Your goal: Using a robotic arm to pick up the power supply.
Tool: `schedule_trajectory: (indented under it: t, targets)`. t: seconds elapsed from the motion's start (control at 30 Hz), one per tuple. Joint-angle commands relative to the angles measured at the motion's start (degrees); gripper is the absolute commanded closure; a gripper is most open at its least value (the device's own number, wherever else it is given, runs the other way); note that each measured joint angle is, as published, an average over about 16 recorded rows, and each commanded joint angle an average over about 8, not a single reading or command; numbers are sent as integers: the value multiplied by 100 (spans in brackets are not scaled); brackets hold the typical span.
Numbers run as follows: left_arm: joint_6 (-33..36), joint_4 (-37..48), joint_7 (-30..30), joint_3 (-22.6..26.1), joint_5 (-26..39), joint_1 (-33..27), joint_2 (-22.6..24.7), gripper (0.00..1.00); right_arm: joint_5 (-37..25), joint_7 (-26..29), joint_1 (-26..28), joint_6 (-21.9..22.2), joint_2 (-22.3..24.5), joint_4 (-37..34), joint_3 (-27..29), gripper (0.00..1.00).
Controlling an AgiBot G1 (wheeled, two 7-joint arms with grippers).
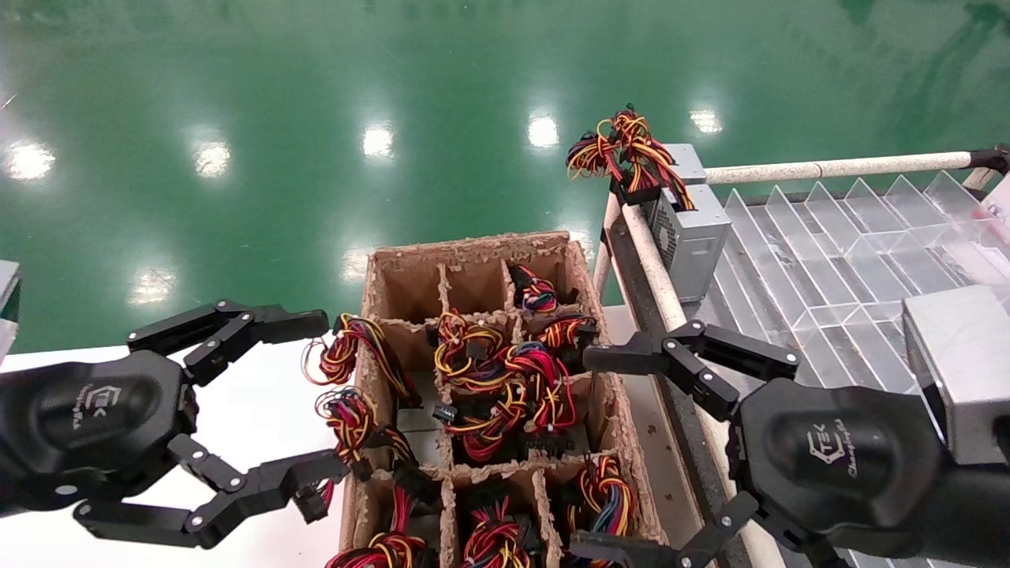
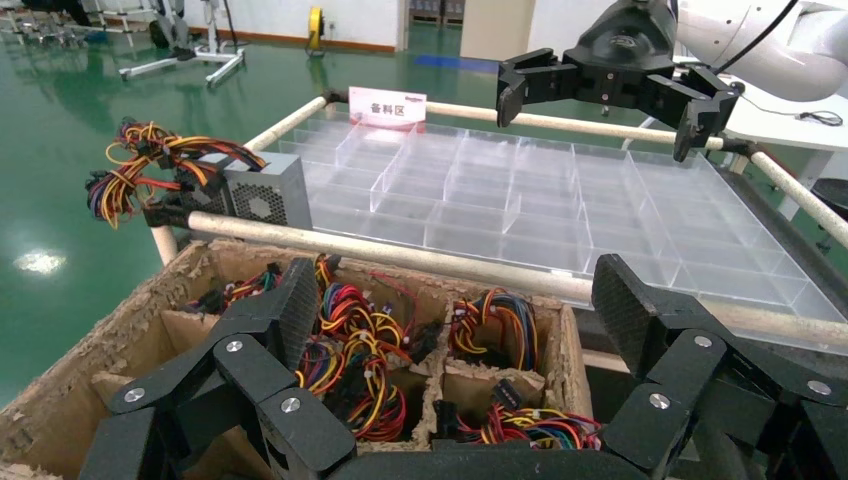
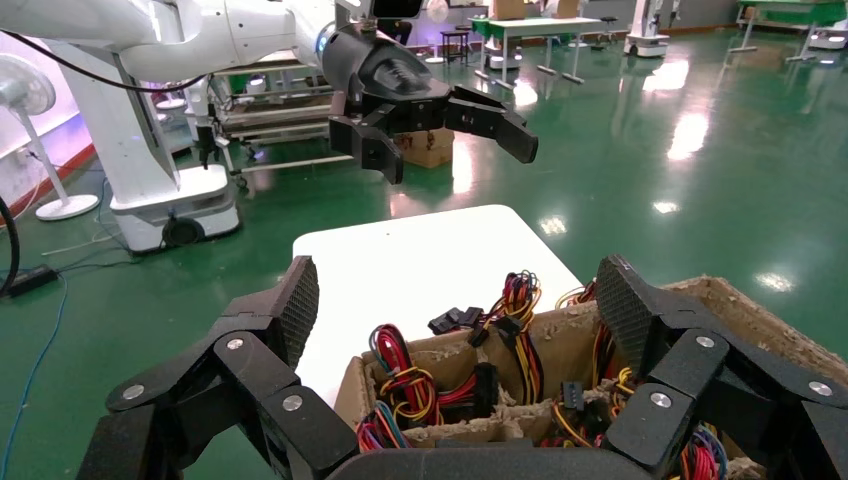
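A power supply, a grey metal box with a vent side, stands at the far left corner of the rack, its wire bundle hanging over the rail; the left wrist view has it too. More power supplies sit in the cells of a divided cardboard box, mostly hidden under their red, yellow and black wire loops. My left gripper is open beside the box's left wall, above loose wires. My right gripper is open at the box's right wall. Neither holds anything.
A clear plastic divider tray fills the rack right of the box, bounded by a pale rail. A white table lies under the left gripper. Green floor stretches beyond. The box rim is ragged.
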Motion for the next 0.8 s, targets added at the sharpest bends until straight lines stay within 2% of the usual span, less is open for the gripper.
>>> schedule_trajectory:
  t: [0.03, 0.8]
  targets:
    - [0, 0, 0, 0, 0, 0, 0, 0, -3, -5, 8, 3, -4, -11, -6, 0]
    - [0, 0, 0, 0, 0, 0, 0, 0, -14, -19, 40, 14, -16, -51, -28, 0]
